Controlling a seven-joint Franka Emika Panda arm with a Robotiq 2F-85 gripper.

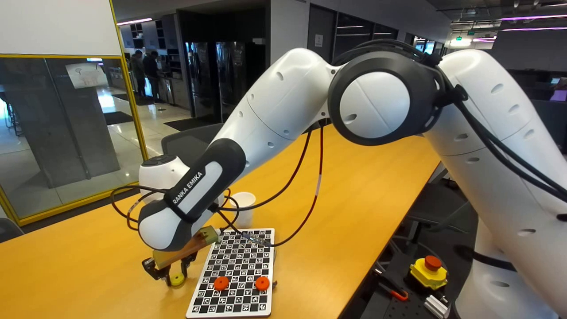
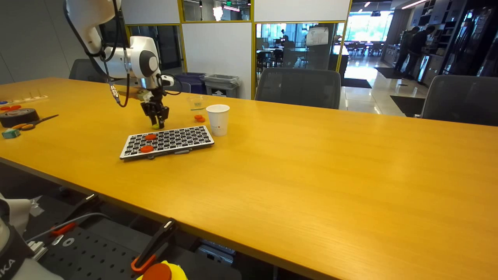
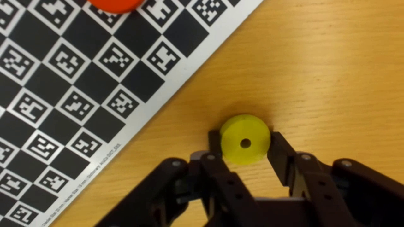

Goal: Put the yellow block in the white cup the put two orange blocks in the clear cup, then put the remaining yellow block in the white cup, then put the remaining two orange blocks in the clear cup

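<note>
One arm (image 1: 374,104) arches down — its gripper (image 3: 245,142) pinching a yellow block (image 3: 244,130).

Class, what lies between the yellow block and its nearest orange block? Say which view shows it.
In the wrist view, from the yellow block toward the orange block: a strip of wooden table, then the white-edged, checkered board.

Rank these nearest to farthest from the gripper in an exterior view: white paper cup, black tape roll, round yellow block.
1. Round yellow block: clasped in the gripper.
2. White paper cup: right of the gripper in that view.
3. Black tape roll: at that view's left edge.
</note>
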